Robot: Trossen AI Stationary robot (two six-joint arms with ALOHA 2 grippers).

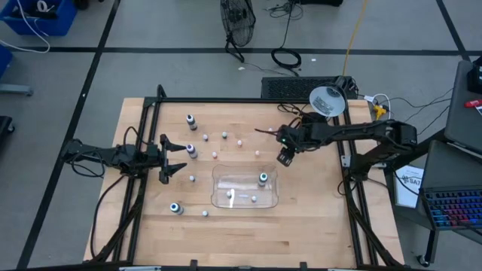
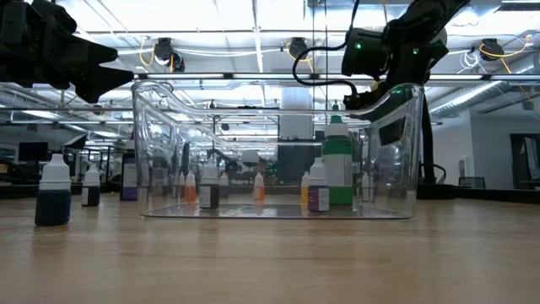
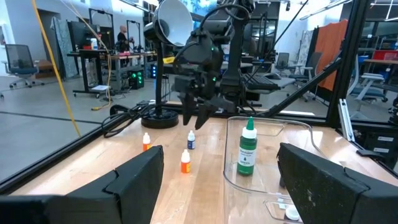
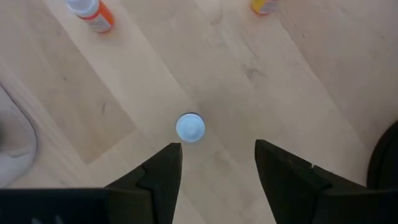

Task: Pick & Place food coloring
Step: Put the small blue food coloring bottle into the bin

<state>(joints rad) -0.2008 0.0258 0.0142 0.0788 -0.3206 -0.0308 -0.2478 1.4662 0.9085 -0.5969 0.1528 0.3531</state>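
Workshop clutter of fans, cables and desks ringed the pale wooden bench (image 1: 248,233), framed by black rails. Near its middle sat a clear plastic tray (image 1: 223,197) already holding a green bottle (image 2: 339,169) and a few small ones, while the rest of the food coloring lay scattered: a dark bottle (image 2: 53,196) and others on the left arm's side, orange ones (image 3: 185,162) and more pale caps beyond the tray. Waiting well off at the bench's left edge, the left hand (image 1: 172,159) hung released, fingers spread wide and holding nothing. Just right of the middle of the bench, the right hand (image 1: 285,156) pointed straight down, its fingers apart and empty; just ahead of its tips, and roughly centred between them, stood a tiny blue-capped bottle (image 4: 190,127) on bare wood, with an orange bottle (image 4: 92,14) and a yellow one (image 4: 264,5) farther forward of it. Judging by this, the step in hand was lining up for that bottle. Descending from here, the fingers looked set a little behind the cap, so one tip might clip it and topple or skid the light bottle away; a grip closing only on the round cap could also slip on the lift toward the tray.
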